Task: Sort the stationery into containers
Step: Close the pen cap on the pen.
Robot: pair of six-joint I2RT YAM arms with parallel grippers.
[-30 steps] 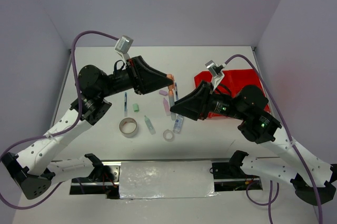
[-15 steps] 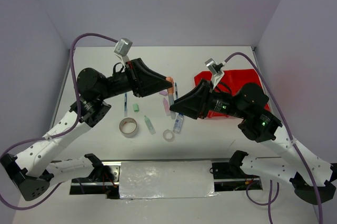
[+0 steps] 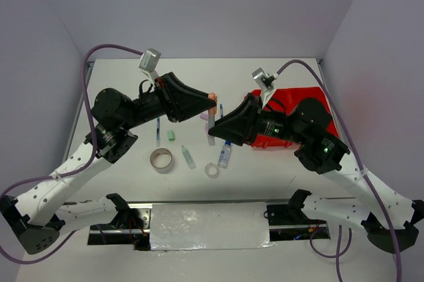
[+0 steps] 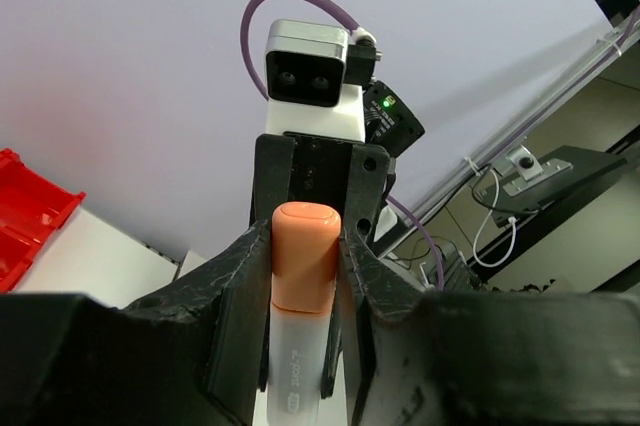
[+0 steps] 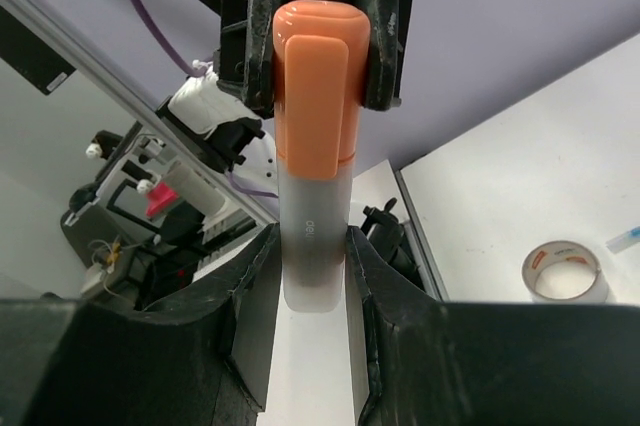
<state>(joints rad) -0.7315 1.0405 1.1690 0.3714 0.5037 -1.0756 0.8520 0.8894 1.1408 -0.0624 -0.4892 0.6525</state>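
Observation:
A stubby marker (image 3: 211, 115) with an orange cap and a white body hangs in the air between both grippers. My left gripper (image 3: 212, 100) is partly open around its orange cap (image 4: 303, 266). My right gripper (image 3: 212, 130) has its jaws pressed against the white body (image 5: 314, 236) from the other end. The red tray (image 3: 306, 106) lies behind the right arm, and its corner shows in the left wrist view (image 4: 25, 228). On the table lie a beige tape roll (image 3: 161, 159), a clear tape ring (image 3: 212, 170), a blue-capped bottle (image 3: 224, 156) and a dark pen (image 3: 158, 130).
A green eraser (image 3: 171, 136) and a small green-capped item (image 3: 189, 157) lie left of the bottle. A pink eraser (image 3: 205, 116) and a second pen (image 3: 220, 110) lie partly hidden under the grippers. The tape roll also shows in the right wrist view (image 5: 566, 272).
My right gripper has risen and moved left and back, and its jaws now flank the marker body. My left gripper has stayed at about the same spot, still around the cap.

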